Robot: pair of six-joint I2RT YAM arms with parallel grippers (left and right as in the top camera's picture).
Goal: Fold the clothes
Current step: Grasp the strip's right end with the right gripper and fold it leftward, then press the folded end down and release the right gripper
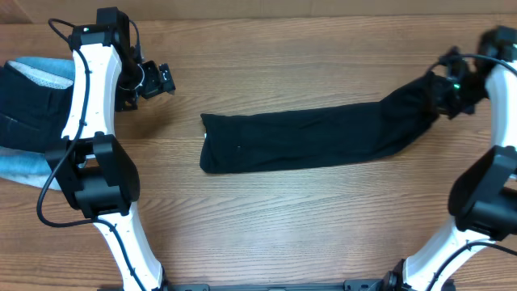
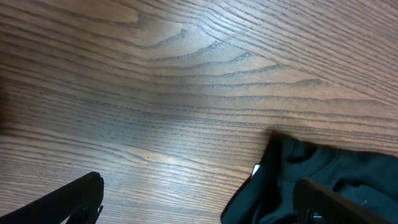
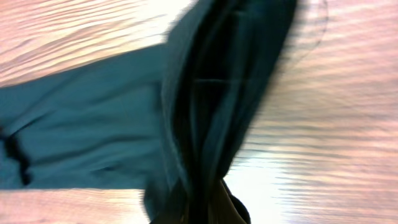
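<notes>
The shirt (image 1: 299, 139) is laid on the tabletop (image 1: 275, 226) as 1 long dark strip. Its long axis runs from the centre-left of the overhead frame toward the upper right. The right end is drawn up off the wood and is judged to be clamped by the right end effector (image 1: 440, 90). In the right wrist view bunched black fabric, a flat stretch of the strip and the wood are seen, and the 2 fingertips are shown at the bottom edge, closed on the fabric.

The left end effector (image 1: 155, 79) is held open at the upper left, apart from the strip's free left end, which lies to its lower right. In the left wrist view that end is cut off at the lower right corner, and a small white tag (image 2: 256, 169) is shown at its edge. The free end is nearer the left arm, so a reach down and to the right is judged to be needed. The number of stacked layers cannot be told. Some denim (image 1: 20, 166) is cut off at the left edge.
</notes>
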